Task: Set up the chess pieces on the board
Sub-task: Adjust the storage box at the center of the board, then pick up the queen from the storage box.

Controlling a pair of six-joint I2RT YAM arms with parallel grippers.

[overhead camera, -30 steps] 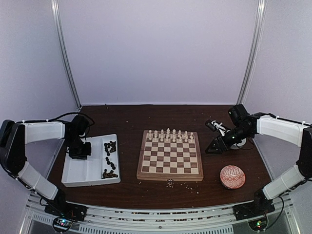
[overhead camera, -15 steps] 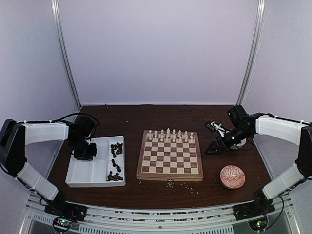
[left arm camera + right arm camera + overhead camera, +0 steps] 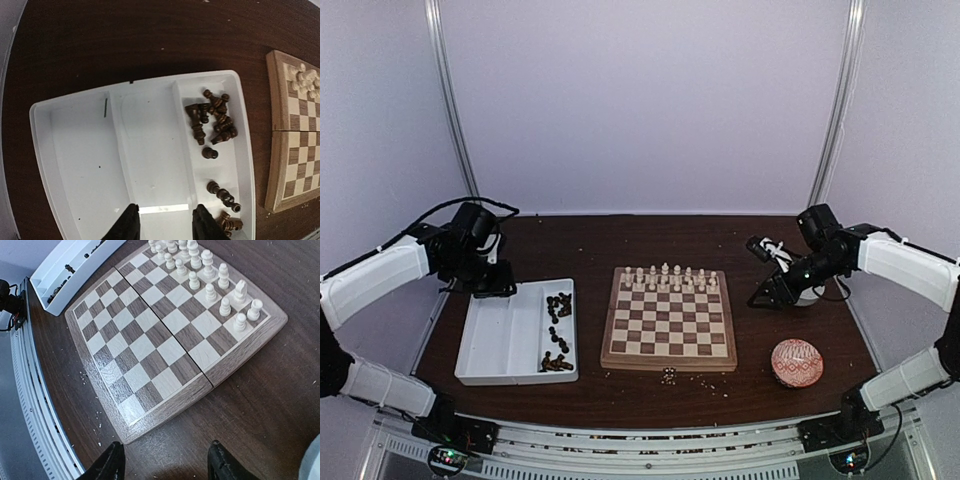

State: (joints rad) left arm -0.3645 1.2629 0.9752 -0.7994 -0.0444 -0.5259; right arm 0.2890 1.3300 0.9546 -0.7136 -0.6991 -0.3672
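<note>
So my left jaws are spread with nothing in them, hanging over the white tray (image 3: 150,150) by the bench's (image 3: 620,240) left edge. The dark chess pieces (image 3: 215,122) are all dumped in its right-hand compartment. The board (image 3: 668,330) sits mid-bench toward the near edge, cream pieces (image 3: 665,277) lined along its far rows. My right jaws are spread wide, empty, hovering off the board's right side.

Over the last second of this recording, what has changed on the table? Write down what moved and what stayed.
The left gripper slid the white tray, with its dark pieces, right toward the board, then let go, opened and rose back off it. The right gripper barely shifted, open; board, white pieces and patterned ball stayed put.
</note>
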